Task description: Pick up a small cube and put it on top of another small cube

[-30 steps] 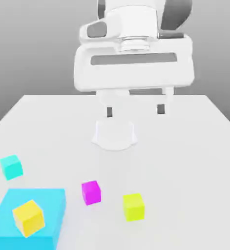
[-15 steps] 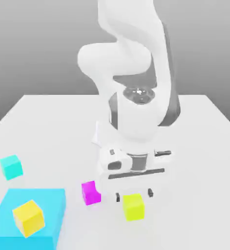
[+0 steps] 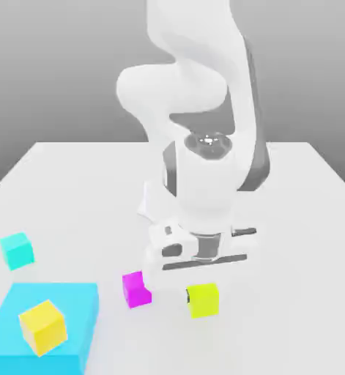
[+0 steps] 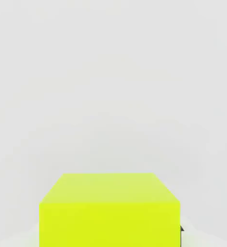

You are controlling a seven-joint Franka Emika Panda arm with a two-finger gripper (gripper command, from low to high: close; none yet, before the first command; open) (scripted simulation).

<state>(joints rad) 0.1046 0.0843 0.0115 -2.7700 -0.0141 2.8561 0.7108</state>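
Note:
The small lime-yellow cube (image 3: 203, 300) is near the table's front, towards the exterior view's right, and sits between the fingers of my gripper (image 3: 203, 296), which is shut on it. In the hand view the same cube (image 4: 109, 210) appears large and close, with white table beyond it. The other small cube, cyan (image 3: 17, 250), rests on the table far off at the exterior view's left, well apart from the gripper.
A magenta cube (image 3: 136, 288) lies just to the left of the held cube in the exterior view. At the front left a golden-yellow cube (image 3: 42, 327) sits on a big flat cyan block (image 3: 80, 304). The white table (image 3: 292, 220) has free room on the right.
The arm came down from high above the table to the lime-yellow cube. The fingers closed on it, and the cube now stands slightly higher in the picture.

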